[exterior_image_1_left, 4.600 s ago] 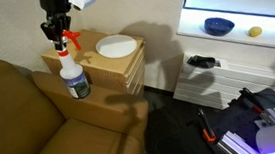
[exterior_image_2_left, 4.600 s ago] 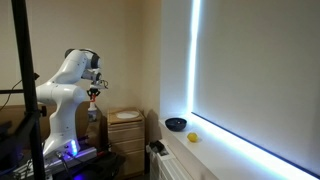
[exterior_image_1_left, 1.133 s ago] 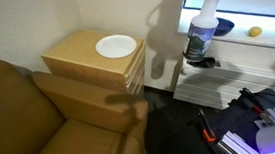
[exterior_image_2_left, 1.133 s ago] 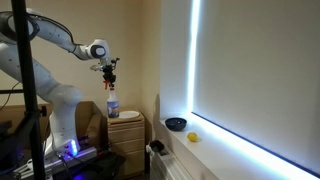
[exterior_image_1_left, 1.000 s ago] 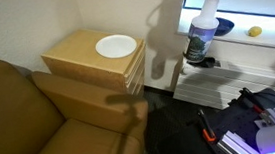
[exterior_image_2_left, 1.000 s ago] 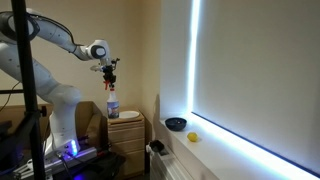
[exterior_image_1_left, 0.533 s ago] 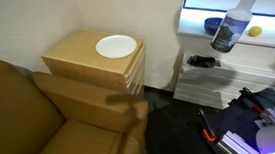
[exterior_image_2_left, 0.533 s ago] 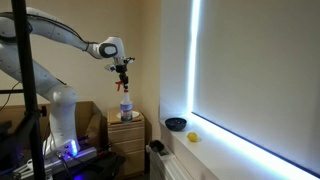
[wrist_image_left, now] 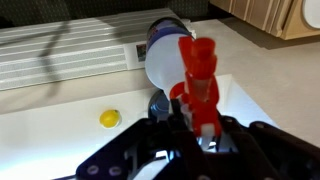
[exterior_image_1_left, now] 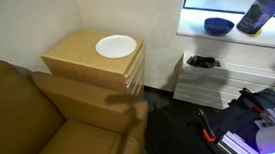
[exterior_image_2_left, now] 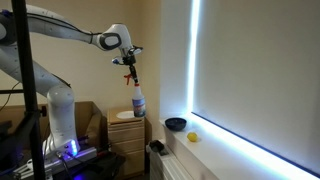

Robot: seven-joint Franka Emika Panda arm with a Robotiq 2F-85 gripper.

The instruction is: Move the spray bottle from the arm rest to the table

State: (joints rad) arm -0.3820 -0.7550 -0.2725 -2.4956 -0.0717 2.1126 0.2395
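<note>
Plate (exterior_image_1_left: 117, 47) on side tbl (exterior_image_1_left: 73, 54), blue bowl (exterior_image_1_left: 217, 25)

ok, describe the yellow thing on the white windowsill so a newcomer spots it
Find the bright white windowsill. On it sit a dark blue bowl and, beside it, a small round yellow object. It is the only yellow item, far smaller than the bowl; the spray bottle in the air is whitish with a red head.

Dim room — harsh glare off the windowsill (exterior_image_1_left: 193, 28), spray bottle (exterior_image_1_left: 258, 14) motion-blurred.

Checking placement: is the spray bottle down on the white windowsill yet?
Not yet: the spray bottle hangs from the gripper, clear of the windowsill.
</note>
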